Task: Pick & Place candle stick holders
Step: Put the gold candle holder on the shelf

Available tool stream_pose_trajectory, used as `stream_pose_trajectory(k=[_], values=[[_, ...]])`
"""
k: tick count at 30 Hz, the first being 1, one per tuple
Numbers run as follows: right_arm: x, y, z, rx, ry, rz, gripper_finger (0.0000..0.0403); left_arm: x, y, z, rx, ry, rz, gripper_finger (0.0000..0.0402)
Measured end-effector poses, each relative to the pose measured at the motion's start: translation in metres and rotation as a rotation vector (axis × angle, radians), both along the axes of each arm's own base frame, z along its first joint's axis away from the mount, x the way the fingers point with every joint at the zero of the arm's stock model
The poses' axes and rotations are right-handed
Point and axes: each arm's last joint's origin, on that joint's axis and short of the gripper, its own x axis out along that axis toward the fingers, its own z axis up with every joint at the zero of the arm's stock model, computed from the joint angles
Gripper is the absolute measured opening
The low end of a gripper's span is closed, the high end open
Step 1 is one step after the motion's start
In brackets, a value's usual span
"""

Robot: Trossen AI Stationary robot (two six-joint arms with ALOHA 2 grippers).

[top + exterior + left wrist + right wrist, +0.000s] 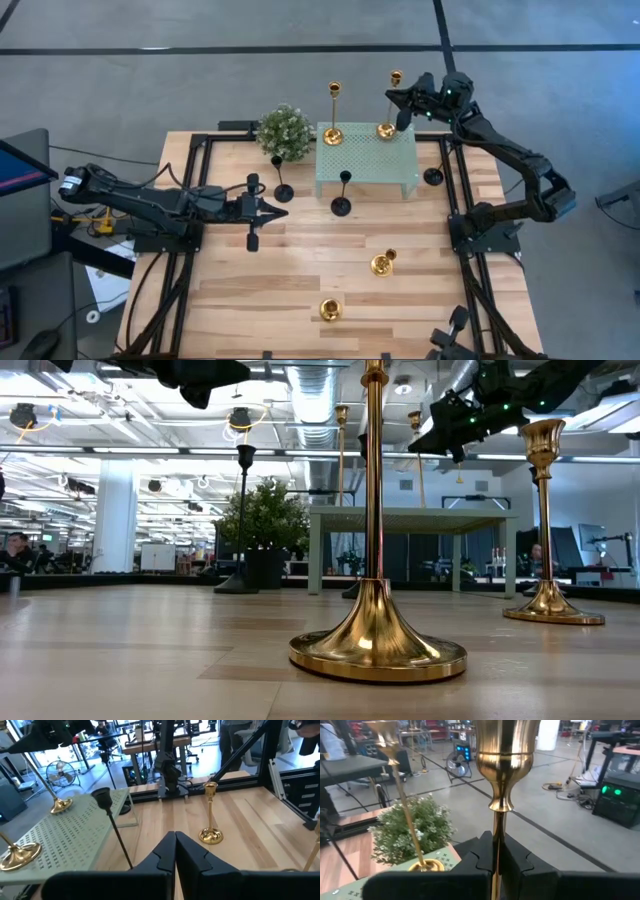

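Right pincer point(405, 108) closed on stem of tall gold holder point(388, 104), base on mint stand point(366, 160) at counter's far side. Left pincer point(281, 210) closed, empty, mid-counter. Risk: careless release or retreat topples holder, knocks neighbouring gold holder point(333, 115) off stand.

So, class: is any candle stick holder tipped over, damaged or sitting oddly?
Nothing stands out. Every gold and black holder stands upright; two gold ones are on the mint green stand, and the right hand grips one of them by its stem.
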Motion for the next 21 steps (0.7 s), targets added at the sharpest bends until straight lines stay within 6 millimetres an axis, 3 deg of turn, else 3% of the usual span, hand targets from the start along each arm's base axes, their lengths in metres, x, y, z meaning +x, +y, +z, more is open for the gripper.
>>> stream_pose_trajectory(k=[21], values=[[0.01,0.007,0.004,-0.007,-0.04,0.08,0.0001,0.0,0.0,-0.001,0.001,0.006,0.003,0.0009]])
